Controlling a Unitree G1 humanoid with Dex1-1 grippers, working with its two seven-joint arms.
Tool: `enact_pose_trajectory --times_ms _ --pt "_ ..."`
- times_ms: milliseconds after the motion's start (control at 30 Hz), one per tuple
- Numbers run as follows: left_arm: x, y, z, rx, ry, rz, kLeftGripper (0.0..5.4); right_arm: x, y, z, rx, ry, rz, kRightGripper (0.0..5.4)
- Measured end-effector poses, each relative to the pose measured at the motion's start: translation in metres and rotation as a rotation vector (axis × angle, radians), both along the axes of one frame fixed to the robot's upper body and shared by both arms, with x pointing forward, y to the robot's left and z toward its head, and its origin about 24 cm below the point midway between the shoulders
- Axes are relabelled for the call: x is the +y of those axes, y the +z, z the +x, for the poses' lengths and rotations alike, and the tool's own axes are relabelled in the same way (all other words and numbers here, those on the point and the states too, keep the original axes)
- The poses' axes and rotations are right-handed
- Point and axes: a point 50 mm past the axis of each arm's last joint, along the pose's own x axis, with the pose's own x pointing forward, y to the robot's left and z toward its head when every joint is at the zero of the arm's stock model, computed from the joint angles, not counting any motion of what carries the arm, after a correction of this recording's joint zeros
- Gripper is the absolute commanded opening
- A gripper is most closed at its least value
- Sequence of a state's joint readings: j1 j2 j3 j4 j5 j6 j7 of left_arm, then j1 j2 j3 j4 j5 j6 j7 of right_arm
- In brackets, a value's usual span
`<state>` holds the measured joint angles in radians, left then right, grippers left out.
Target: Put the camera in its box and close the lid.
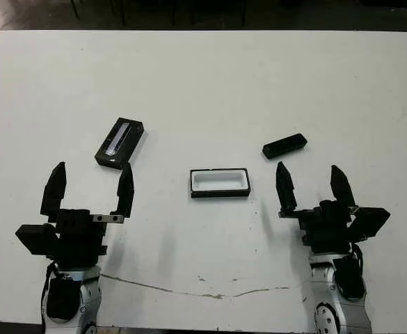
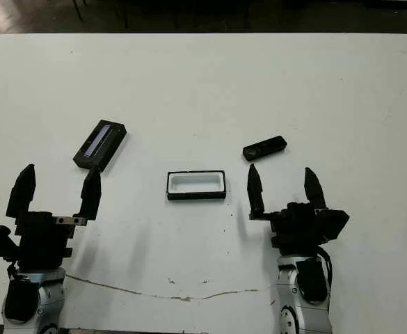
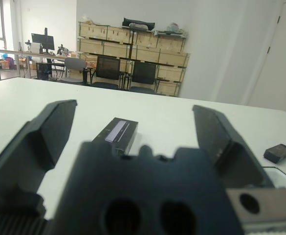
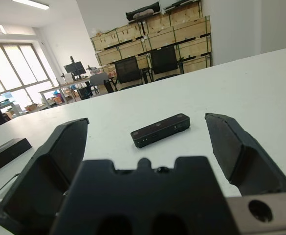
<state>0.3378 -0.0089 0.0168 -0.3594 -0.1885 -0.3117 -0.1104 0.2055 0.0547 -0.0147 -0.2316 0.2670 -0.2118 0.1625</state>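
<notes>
1. On the white table (image 1: 210, 83), three task items lie apart: the box (image 1: 220, 182) in the middle, open and empty with its white lining showing; the camera (image 1: 284, 145) beyond the right gripper (image 1: 314, 185), lying flat and angled; the lid (image 1: 120, 142) beyond the left gripper (image 1: 90, 188), silvery strip facing up.
2. Both grippers hover near the front edge, fingers spread wide, holding nothing.
3. Nothing is packed yet; the lid is off.
4. Handling judgement: the camera looks rigid, light and smooth-sided, so likely slippery. Best grip is probably across its narrow width near mid-length, keeping the fingers off the lens face.
5. The box looks light and could slide when the camera is pressed in.
</notes>
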Motion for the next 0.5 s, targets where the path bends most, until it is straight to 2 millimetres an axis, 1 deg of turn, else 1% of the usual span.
enact_pose_trajectory --times_ms 400,500 --pt "-0.0007 -0.0011 0.0045 -0.001 -0.008 -0.003 5.4 -0.0001 -0.0013 0.004 -0.005 -0.002 0.002 5.38" --pt "-0.0008 -0.0012 0.0045 -0.001 -0.007 -0.005 5.4 -0.0015 0.0013 0.0061 -0.015 0.004 -0.02 5.38"
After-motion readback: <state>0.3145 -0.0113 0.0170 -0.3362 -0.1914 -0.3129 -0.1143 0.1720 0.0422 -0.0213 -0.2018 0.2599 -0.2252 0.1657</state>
